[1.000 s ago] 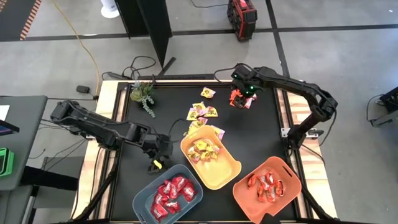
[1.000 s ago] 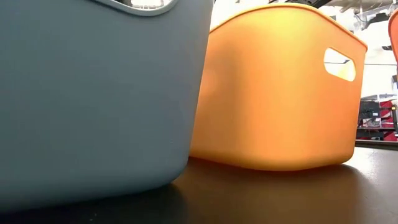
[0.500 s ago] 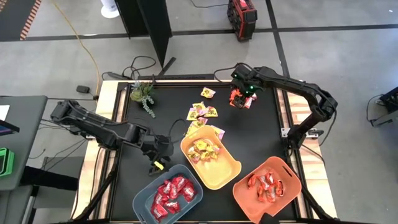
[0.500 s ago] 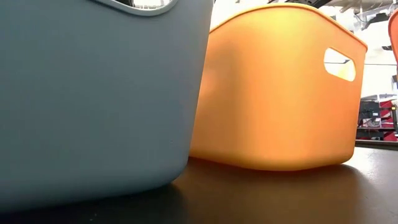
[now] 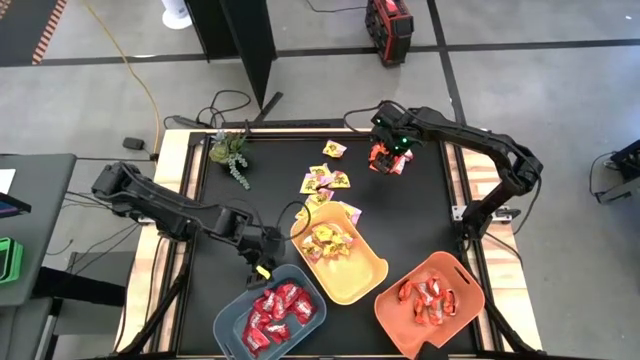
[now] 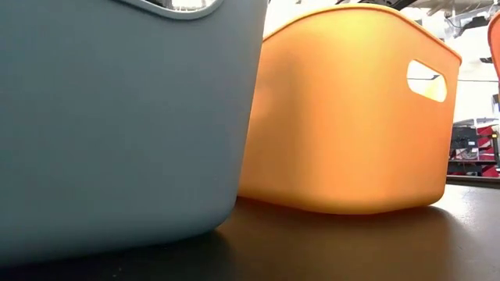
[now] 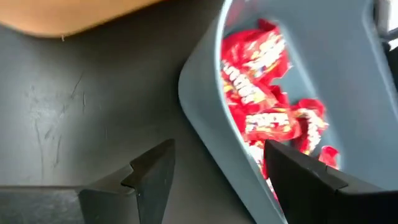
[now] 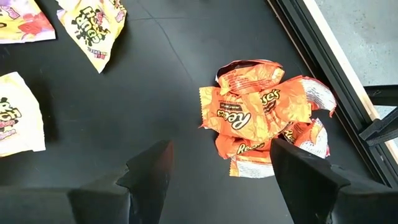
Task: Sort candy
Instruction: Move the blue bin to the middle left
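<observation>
Deep red candy (image 7: 267,93) lies in the blue-grey bin (image 5: 270,312). My left gripper (image 5: 262,262) hangs open over that bin's far-left rim (image 7: 199,118), with nothing between its fingers (image 7: 152,180). At the table's far right, a small heap of orange-red candy (image 8: 261,112) lies on the black mat. My right gripper (image 5: 388,152) hovers open just above the heap and holds nothing. Yellow candy lies loose mid-table (image 5: 325,180) and in the yellow bin (image 5: 340,255). More orange-red candy (image 5: 428,295) fills the orange bin.
The three bins stand in a row along the near edge; in the low view the blue-grey wall (image 6: 117,117) and the yellow wall (image 6: 351,109) block everything behind them. A green plant sprig (image 5: 232,152) lies at the far left. The table's raised frame (image 8: 323,56) runs close to the orange-red heap.
My left gripper has moved toward the table's right and near edges and sunk a little, coming over the blue-grey bin's rim, still open. The right arm has kept still.
</observation>
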Motion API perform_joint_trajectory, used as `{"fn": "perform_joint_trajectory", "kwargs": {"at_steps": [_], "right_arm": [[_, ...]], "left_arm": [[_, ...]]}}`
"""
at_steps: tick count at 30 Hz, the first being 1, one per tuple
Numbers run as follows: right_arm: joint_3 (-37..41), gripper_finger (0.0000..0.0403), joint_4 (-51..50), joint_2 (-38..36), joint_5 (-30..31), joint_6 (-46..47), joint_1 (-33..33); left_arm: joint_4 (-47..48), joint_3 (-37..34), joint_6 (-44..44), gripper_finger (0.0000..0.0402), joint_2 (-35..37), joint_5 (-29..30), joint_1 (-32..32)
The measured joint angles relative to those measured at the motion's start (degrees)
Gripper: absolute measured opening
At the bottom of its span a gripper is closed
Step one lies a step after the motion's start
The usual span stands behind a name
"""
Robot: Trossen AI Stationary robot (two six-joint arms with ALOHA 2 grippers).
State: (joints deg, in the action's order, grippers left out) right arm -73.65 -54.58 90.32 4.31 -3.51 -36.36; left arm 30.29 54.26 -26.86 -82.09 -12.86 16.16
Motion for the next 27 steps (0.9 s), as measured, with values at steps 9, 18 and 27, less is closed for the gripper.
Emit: {"fn": "perform_joint_trajectory", "kwargs": {"at_steps": [9,18,27], "right_arm": [[0.00,0.0286,0.14,0.00,0.01,0.02,0.00],[0.00,0.0286,1.41,0.00,0.01,0.02,0.00],[0.00,0.0286,1.43,0.00,0.01,0.02,0.00]], "left_arm": [[7.06,0.00,-3.38,0.0159,-0.09,6.14,-2.74],[13.72,-0.02,-5.33,0.0008,3.88,10.37,-5.06],[27.62,-0.07,-10.54,0.0003,9.78,23.59,-9.76]]}}
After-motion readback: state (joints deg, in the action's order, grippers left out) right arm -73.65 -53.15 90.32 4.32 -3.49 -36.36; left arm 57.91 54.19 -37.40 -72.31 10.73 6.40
